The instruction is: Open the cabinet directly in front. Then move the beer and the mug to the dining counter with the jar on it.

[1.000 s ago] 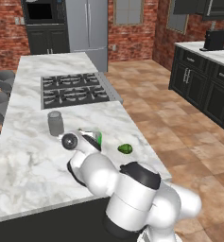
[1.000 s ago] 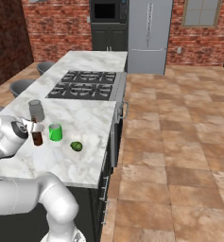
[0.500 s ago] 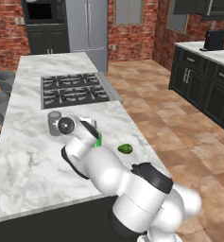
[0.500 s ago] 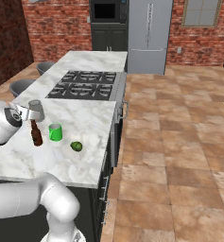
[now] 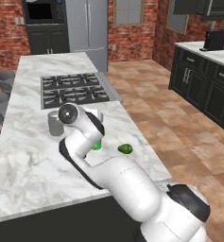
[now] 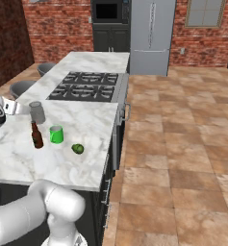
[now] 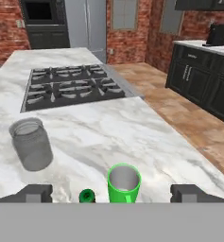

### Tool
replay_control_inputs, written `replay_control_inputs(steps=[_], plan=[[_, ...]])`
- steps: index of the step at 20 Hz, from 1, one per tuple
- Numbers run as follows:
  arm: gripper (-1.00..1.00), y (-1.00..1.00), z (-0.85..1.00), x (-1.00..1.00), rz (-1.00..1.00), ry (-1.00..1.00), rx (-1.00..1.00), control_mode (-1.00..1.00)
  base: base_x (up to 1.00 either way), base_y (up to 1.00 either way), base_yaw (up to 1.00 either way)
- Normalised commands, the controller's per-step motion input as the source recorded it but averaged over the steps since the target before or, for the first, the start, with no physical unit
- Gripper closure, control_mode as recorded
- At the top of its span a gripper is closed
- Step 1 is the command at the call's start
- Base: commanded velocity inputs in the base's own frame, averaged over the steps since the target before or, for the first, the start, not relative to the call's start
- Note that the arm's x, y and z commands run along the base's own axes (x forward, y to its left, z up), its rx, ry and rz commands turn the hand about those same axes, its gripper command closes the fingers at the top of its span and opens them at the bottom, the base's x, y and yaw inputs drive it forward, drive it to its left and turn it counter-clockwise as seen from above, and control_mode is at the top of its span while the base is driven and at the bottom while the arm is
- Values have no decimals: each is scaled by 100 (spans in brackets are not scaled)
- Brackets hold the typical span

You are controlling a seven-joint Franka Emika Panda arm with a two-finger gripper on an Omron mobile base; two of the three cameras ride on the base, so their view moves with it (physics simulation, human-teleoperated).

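The beer, a brown long-necked bottle, is standing upright on the dining counter. The green mug is sitting upright just beside it. The grey jar is standing nearby, toward the cooktop.

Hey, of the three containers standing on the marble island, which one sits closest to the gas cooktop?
The grey translucent jar. It stands nearest the cooktop, while the green mug and the brown beer bottle stand farther back toward the island's near end.

A small green fruit lies near the green mug.
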Motion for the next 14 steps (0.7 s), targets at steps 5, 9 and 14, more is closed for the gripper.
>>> replay_control_inputs(steps=[5, 9, 14], plan=[[-100, -99, -8, -100, 37, 0, 6, -100, 0, 0, 0], [-100, -100, -35, -100, 37, 0, 17, -100, 0, 0, 0], [-100, -100, -75, -100, 30, 0, 23, -100, 0, 0, 0]])
